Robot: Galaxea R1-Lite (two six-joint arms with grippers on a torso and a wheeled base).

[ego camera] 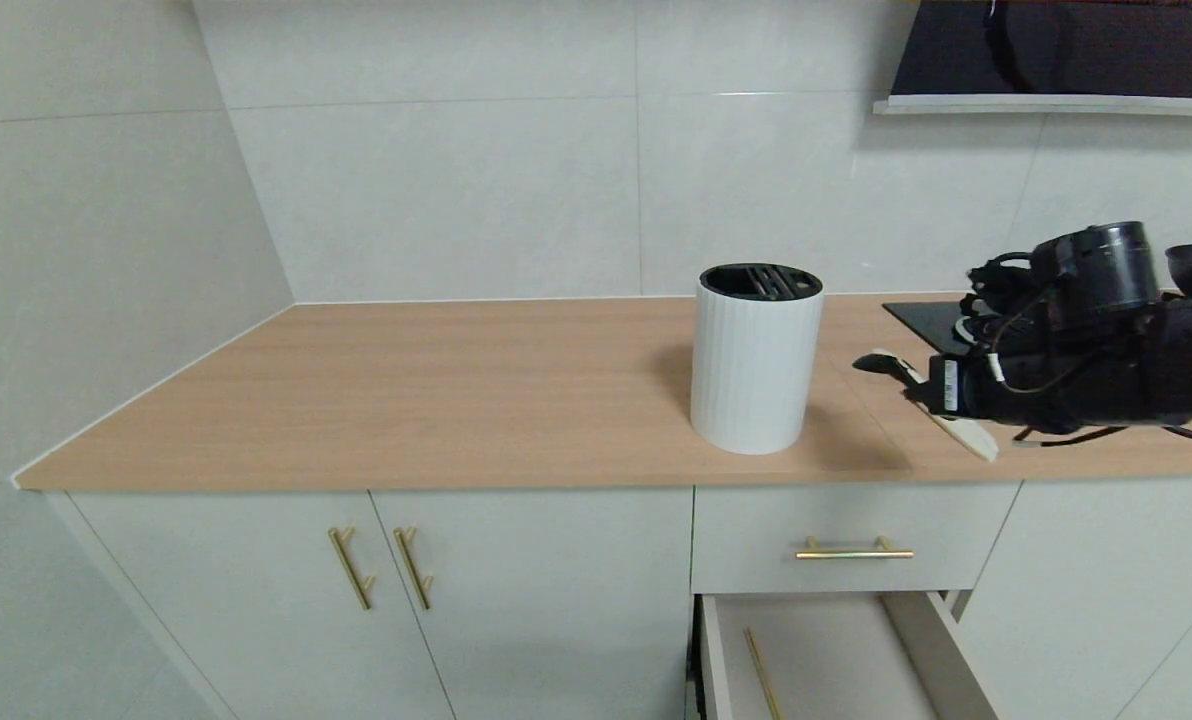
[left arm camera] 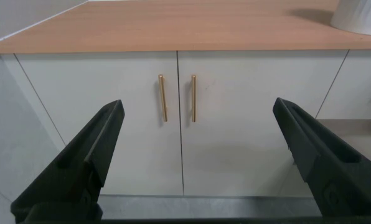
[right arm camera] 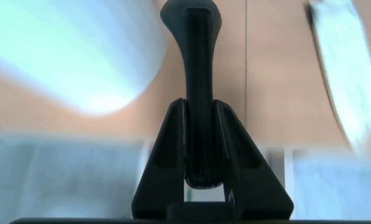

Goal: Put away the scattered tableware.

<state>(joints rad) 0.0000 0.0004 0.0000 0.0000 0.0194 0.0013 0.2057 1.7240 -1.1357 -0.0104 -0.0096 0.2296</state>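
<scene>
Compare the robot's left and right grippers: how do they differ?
The left gripper is open and empty; the right gripper is shut on a black handle. The left gripper faces the cabinet doors below the countertop; the right gripper is over the countertop, near the white holder. Both are black.

Counter [ego camera: 406,390] is matt wood grain, and the ribbed white holder [ego camera: 756,370] looks like matt plastic. Cabinet doors [ego camera: 556,600] are smooth white, handles [ego camera: 853,551] brushed brass-looking metal. Wall tiles [ego camera: 436,190] have a soft sheen, and the utensil handle [right arm camera: 198,74] looks like black plastic.
</scene>
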